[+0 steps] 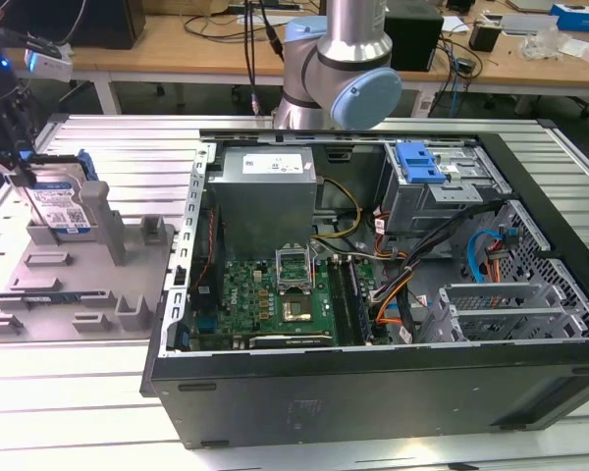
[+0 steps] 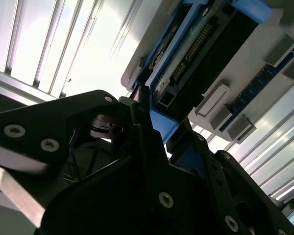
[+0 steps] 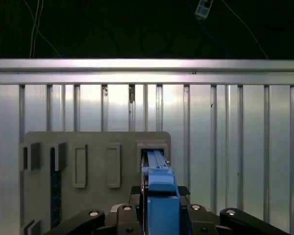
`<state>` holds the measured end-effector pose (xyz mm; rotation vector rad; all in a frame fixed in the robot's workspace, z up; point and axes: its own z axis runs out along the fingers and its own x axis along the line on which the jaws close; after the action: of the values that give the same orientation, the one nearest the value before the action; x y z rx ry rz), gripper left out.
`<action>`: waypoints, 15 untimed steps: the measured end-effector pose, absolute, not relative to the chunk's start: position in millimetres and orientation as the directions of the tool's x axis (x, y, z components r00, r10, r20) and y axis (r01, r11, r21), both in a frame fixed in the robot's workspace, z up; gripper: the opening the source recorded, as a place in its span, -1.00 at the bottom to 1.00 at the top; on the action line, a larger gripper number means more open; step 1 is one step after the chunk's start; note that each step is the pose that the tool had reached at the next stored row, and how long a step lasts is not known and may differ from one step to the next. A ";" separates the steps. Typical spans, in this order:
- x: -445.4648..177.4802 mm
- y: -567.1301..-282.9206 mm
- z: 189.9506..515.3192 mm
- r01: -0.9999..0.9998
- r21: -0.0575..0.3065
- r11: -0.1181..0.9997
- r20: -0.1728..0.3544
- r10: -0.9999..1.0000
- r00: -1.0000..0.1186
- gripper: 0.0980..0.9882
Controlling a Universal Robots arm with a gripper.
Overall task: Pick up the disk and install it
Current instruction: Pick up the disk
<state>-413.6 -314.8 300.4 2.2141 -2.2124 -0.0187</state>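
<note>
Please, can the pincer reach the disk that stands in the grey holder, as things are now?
Probably yes. In the first wrist view the pincer sits right at the blue handle of the disk, which stands upright in the grey holder, with nothing between them.

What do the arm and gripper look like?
The arm is a silver tube with rounded light-blue joint caps. The gripper is black and angular, built of flat linkage plates dotted with silver screw heads.
</note>
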 end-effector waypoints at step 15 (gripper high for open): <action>-413.7 -314.8 333.3 -1.000 0.017 -0.001 0.000 -1.000 0.001 -0.39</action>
<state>-413.7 -314.8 333.3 2.2141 -2.2124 -0.0188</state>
